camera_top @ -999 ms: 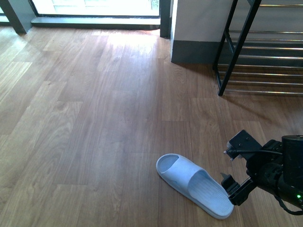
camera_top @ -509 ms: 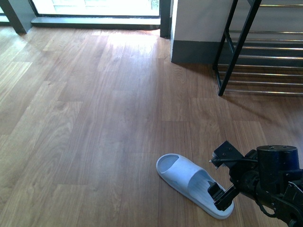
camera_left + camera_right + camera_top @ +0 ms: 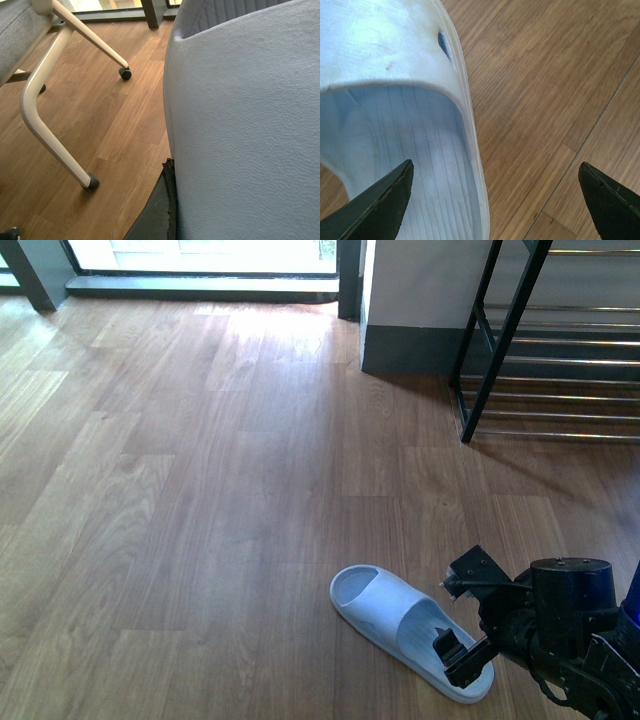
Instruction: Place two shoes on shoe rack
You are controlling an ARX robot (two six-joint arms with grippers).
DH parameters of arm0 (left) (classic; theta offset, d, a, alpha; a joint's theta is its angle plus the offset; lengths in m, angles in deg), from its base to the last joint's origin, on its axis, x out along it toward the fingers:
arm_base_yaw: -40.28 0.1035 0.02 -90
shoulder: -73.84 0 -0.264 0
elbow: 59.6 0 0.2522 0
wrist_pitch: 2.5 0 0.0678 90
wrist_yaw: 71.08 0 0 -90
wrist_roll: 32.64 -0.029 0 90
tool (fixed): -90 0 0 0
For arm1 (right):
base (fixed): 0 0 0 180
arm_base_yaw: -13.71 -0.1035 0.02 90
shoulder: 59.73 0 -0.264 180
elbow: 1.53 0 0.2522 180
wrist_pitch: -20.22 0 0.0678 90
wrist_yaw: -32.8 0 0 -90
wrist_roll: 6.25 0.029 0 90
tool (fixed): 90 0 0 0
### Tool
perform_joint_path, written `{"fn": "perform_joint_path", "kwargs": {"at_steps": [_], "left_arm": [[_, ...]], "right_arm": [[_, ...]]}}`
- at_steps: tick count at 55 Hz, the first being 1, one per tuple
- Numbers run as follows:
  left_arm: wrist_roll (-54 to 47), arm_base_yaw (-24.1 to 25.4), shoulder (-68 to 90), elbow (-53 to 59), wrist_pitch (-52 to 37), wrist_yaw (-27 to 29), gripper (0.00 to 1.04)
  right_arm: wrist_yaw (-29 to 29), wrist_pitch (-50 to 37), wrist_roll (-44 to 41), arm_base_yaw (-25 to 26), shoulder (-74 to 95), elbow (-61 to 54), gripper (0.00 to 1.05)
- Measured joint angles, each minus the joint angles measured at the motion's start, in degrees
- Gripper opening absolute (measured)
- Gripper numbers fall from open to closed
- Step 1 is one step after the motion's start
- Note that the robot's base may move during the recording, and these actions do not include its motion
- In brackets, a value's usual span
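Slide (image 3: 405,625): pale blue, moulded in one piece. Lies sole-down on floor (image 3: 200,490), low and right of centre in front view, set diagonally with the toe end away from the robot and the heel end toward it. Close up in right wrist view (image 3: 395,100): smooth broad strap with one small oval vent hole, ribbed footbed beneath, raised rim along the edge.

Right claw (image 3: 458,615): black, jaws spread wide, gripping nothing. Straddles the slide's heel-side edge; in right wrist view (image 3: 492,205) one fingertip (image 3: 375,210) over the footbed, the other over bare planks beside the slide. Contact with the slide not readable.

Left claw: shut, holding a second slide. Right half of left wrist view filled by the grey-blue textured slide (image 3: 250,125), with a dark sliver (image 3: 162,205) at its lower edge.

Rack (image 3: 500,340): black frame, chrome rods in tiers, far right at the back in front view, well apart from the slide.

Also noted: pale wall block (image 3: 410,300) with dark base just beside the rack; white chair leg (image 3: 45,115) and castor (image 3: 125,74) on the wood floor in left wrist view.
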State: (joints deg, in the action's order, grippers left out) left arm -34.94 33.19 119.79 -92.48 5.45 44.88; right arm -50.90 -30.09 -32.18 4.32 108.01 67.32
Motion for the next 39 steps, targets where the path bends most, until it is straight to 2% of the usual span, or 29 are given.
{"fn": "perform_joint_path", "kwargs": {"at_steps": [24, 31, 39], "left_arm": [[0.0, 0.0, 0.0, 0.0, 0.0, 0.0, 0.02], [0.0, 0.0, 0.0, 0.0, 0.0, 0.0, 0.02], [0.0, 0.0, 0.0, 0.0, 0.0, 0.0, 0.02]], "right_arm": [[-0.7, 0.0, 2.4, -0.2, -0.5, -1.3, 0.96], [2.1, -9.8, 5.2, 0.2, 2.0, -0.7, 0.96], [3.8, -15.6, 5.6, 0.4, 5.1, 1.6, 0.96]]}}
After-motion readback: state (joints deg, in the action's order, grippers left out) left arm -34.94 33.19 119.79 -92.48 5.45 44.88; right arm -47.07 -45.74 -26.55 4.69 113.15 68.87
